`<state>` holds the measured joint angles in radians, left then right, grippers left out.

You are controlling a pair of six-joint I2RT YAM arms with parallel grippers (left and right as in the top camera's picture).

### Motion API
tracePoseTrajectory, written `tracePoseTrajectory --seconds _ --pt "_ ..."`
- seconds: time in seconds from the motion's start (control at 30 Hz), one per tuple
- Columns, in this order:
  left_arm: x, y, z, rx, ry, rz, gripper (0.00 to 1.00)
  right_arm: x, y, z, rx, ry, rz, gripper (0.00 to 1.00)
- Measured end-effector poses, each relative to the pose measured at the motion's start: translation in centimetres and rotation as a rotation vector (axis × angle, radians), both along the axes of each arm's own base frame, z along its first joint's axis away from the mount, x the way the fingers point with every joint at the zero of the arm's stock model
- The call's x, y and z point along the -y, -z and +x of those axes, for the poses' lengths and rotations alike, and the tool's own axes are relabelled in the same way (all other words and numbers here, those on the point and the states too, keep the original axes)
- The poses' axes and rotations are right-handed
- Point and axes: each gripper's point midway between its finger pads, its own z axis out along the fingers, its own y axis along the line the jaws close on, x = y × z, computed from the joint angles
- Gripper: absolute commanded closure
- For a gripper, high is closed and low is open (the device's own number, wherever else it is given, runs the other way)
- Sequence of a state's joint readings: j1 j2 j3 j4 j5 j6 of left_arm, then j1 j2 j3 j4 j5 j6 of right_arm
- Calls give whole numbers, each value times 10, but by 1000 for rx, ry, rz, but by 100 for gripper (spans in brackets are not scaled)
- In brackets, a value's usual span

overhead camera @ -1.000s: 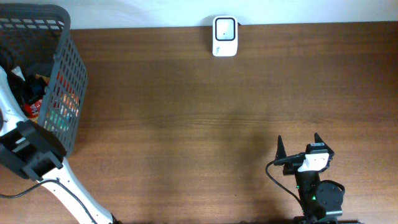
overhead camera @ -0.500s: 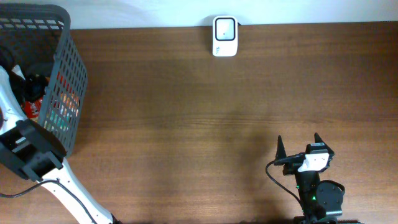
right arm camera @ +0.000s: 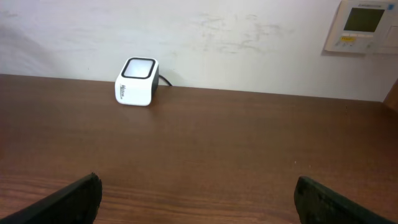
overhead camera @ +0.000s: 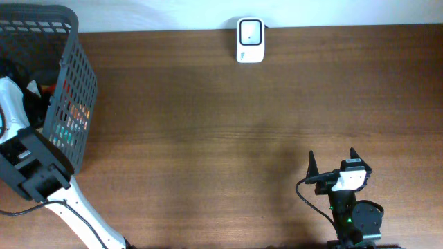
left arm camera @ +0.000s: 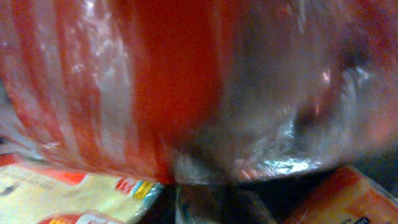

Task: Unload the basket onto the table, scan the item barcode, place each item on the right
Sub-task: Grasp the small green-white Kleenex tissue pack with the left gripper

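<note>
A red, glossy plastic packet [left arm camera: 161, 81] fills almost the whole left wrist view, blurred and very close. Its creased film gathers at the bottom centre, where my left gripper [left arm camera: 208, 186] is shut on it inside the dark mesh basket [overhead camera: 76, 76]. In the overhead view only the white left arm [overhead camera: 17, 104] shows, reaching into the basket, with the gripper hidden. No barcode is visible. The white scanner [overhead camera: 250, 40] stands at the table's far edge and also faces the right wrist camera [right arm camera: 137, 81]. My right gripper [overhead camera: 331, 158] rests open near the front edge, with nothing between its fingers [right arm camera: 198, 186].
Under the red packet lie a yellow packet [left arm camera: 56, 193] and an orange one [left arm camera: 348, 199]. The basket stands at the table's far left. A wall panel [right arm camera: 362, 25] hangs behind the table at the right. Brown tabletop [overhead camera: 221, 138] stretches between basket, scanner and right arm.
The left arm has moved down inside the basket, covering the red item that showed beside it before. The right arm has not moved.
</note>
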<state>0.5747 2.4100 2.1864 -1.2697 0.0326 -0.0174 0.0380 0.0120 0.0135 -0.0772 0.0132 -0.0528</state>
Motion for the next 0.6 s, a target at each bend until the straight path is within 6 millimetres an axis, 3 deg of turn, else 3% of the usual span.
tracePoseTrajectory --seconds 0.23,0.27,0.3,0.33,0.47,0.6 --pt "1 1 -6 -22 0 -6 100 0 0 0 0 0 0 1" --pt "3 0 -8 -29 0 -11 73 0 0 0 0 0 0 2" --pt "5 -1 -10 -38 0 -17 21 0 0 0 0 0 0 2" --pt "7 -5 -14 -48 5 -26 4 0 0 0 0 0 -1 2" --pt "27 -31 -39 -110 4 -87 1 0 0 0 0 0 0 2" --pt "31 -53 -44 -94 1 -82 1 0 0 0 0 0 0 2"
